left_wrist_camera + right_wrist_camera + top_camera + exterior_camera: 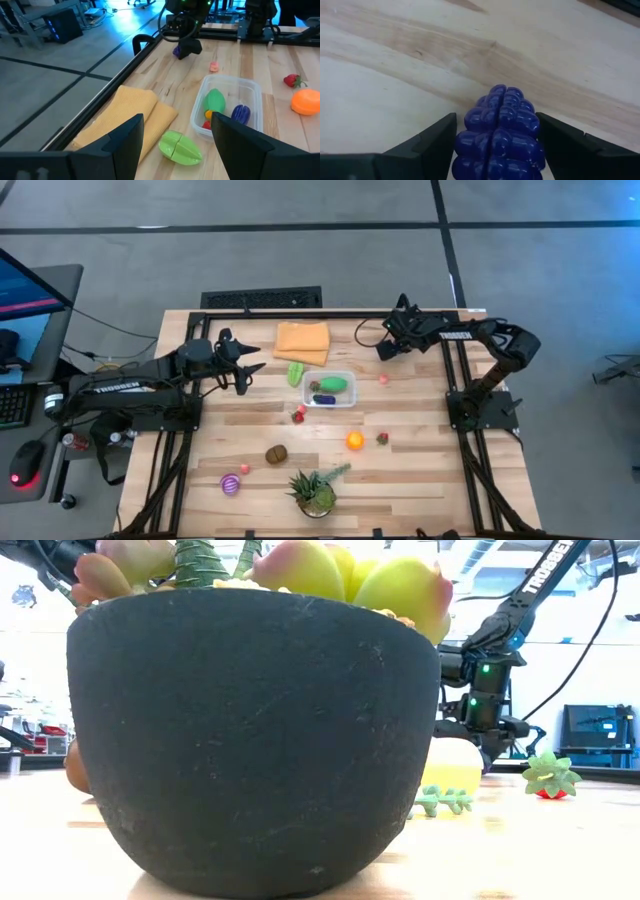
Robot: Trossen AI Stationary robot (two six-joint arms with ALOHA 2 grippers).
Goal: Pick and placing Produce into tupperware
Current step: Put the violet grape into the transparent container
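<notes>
Tupperware [330, 389] sits mid-table, holding a few produce pieces. The left gripper [175, 131] hangs open beside it. The right gripper [384, 350], far-right of the tub, pinches purple grapes [500, 132] loosely at the fingertips; they could slip before arrival.

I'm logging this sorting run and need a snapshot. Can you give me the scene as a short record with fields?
left gripper: open, hovering beside the orange cloth
right gripper: shut on purple grapes, at the far table edge
tupperware: mid-table, holding a green piece and a purple piece
loose produce: green piece by the tub, orange, brown piece, striped piece
potted plant: near edge
</notes>
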